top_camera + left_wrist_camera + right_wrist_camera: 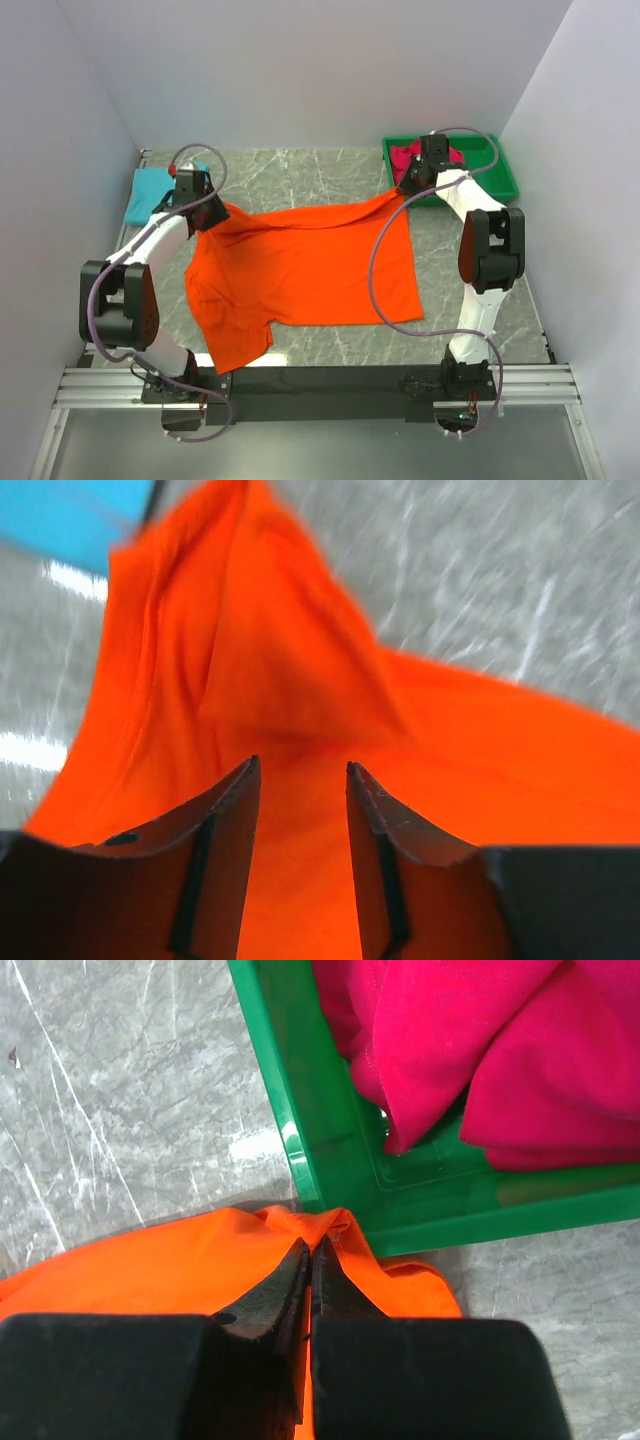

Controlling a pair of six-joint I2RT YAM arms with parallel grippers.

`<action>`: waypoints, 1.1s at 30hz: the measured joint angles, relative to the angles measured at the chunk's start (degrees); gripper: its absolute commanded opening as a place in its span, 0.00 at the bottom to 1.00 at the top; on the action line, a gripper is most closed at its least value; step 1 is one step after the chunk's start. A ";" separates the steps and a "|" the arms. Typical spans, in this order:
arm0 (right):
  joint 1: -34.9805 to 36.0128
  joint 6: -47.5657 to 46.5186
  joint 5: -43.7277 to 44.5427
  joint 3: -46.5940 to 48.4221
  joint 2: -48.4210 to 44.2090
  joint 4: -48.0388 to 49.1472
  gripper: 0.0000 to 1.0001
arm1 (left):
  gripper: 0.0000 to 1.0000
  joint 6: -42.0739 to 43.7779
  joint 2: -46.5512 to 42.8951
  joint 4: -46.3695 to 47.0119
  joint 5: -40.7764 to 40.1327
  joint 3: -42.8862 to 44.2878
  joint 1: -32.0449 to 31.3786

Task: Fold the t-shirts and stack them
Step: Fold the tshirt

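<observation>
Marble-grey bench (300, 170) sitting between white walls | turquoise t-shirt (150, 192) lying far left | left claw (300, 770) open over orange t-shirt (300, 270) at its far-left corner | right claw (310, 1252) clenching its far-right corner beside green bin (300, 1130) | crimson-pink t-shirt (480, 1040) lying inside bin

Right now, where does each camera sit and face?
Top external: above, behind the bases, looking down on the table; left arm and right arm show.
Left wrist: looks past the left gripper along the orange t-shirt.
Right wrist: looks down past the right gripper, pinching orange hem beside the green bin.
All three share the orange t-shirt.
</observation>
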 measured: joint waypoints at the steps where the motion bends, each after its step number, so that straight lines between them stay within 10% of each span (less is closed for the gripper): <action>1: 0.00 0.07 -0.02 -0.02 0.00 0.07 0.00 | 0.43 -0.44 -0.31 -0.44 -0.28 -0.92 -0.55; 33: 0.00 0.24 -0.20 -1.62 -0.11 1.05 0.00 | 0.36 -4.70 10.10 -0.79 -3.96 -3.78 -1.84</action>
